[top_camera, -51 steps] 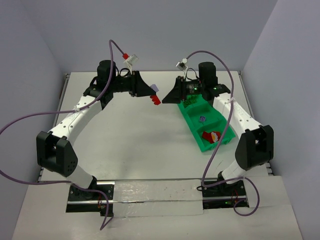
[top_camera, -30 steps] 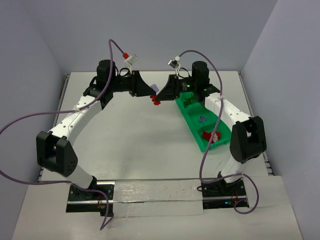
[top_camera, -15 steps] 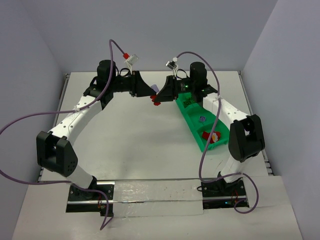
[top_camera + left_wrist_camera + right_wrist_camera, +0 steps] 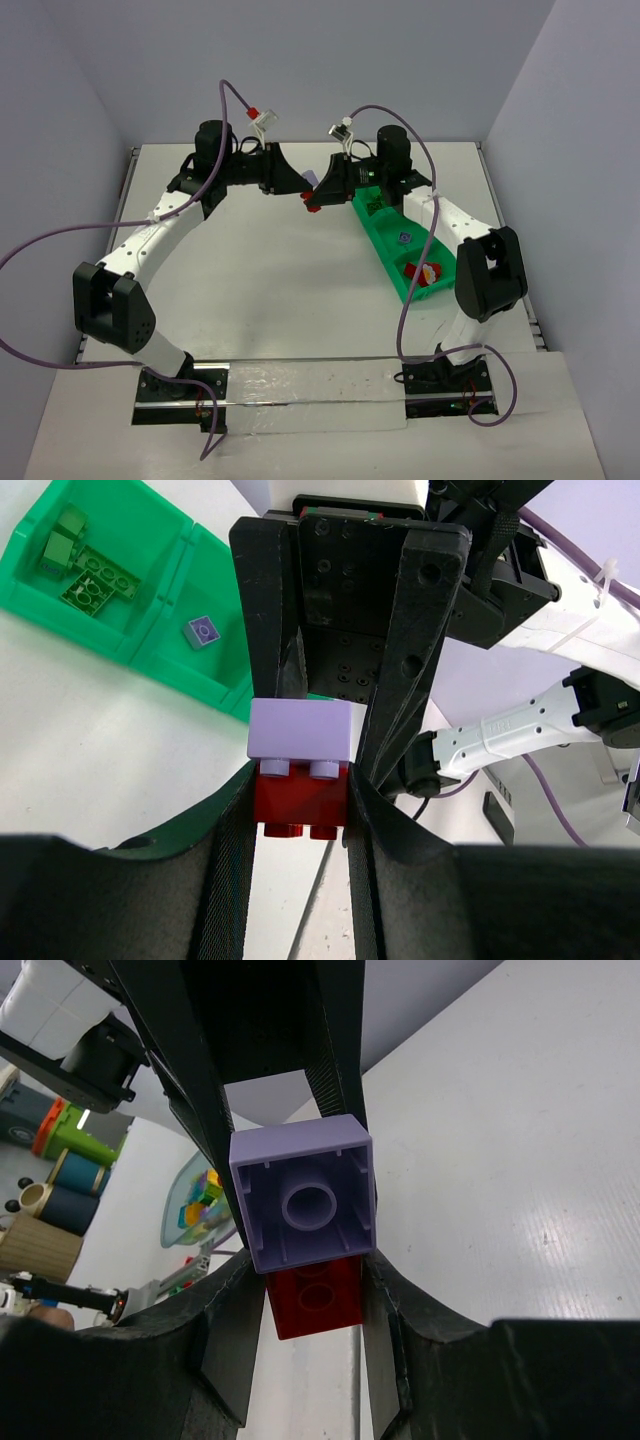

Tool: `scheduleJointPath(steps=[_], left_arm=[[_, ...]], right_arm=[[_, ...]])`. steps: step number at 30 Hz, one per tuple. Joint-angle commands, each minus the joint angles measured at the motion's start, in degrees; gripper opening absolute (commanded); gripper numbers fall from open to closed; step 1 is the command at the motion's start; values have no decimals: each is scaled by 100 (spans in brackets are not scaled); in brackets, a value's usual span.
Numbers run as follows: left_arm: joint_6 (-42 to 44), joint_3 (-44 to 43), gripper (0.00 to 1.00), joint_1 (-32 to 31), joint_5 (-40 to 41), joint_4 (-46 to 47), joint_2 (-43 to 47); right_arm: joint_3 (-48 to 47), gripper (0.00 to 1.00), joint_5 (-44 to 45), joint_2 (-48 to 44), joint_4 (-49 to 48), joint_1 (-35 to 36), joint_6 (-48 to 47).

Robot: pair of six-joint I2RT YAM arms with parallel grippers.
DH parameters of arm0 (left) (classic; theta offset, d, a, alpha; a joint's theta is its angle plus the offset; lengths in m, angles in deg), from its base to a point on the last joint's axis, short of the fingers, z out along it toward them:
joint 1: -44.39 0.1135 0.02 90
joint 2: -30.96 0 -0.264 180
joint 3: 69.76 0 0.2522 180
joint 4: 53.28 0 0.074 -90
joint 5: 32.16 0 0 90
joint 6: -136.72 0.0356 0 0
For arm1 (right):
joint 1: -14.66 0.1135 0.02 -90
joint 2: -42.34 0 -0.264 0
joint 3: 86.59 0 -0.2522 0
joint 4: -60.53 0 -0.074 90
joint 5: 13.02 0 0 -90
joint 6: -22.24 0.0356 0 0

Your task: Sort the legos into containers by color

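A purple brick (image 4: 300, 730) and a red brick (image 4: 300, 795) are stuck together and held in the air between both grippers, left of the green tray (image 4: 385, 258). My left gripper (image 4: 300, 810) is shut on the red brick. My right gripper (image 4: 305, 1280) faces it from the other side, with its fingers against the red brick; the purple brick (image 4: 300, 1190) shows above it. In the top view the stack (image 4: 312, 197) sits where the two grippers meet. The tray holds green bricks (image 4: 90, 575), a purple brick (image 4: 202, 631) and red bricks (image 4: 425, 272) in separate compartments.
The tray's wall (image 4: 170, 675) runs slantwise on the right half of the white table (image 4: 260, 270). Purple cables loop over both arms. The right arm's links (image 4: 480, 270) stand over the far end and right side of the tray.
My right gripper has moved a little left to the left gripper and now has its fingers around the brick stack. The left arm has not moved.
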Motion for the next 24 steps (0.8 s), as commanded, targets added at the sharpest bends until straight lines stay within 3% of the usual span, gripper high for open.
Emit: scheduleJointPath(steps=[1, 2, 4, 7, 24], left_arm=[[202, -461, 14, -11, 182, -17, 20], [213, -533, 24, -4, 221, -119, 6], [280, -660, 69, 6, 235, -346, -61], [408, -785, 94, 15, 352, -615, -95], [414, -639, 91, 43, 50, -609, -292]], right_arm=[[13, 0, 126, 66, 166, 17, -66], [-20, 0, 165, 55, 276, 15, -156], [-125, 0, 237, 45, 658, 7, -445], [-214, 0, 280, 36, 1042, -17, -757], [-447, 0, 244, -155, 2064, -30, -1489]])
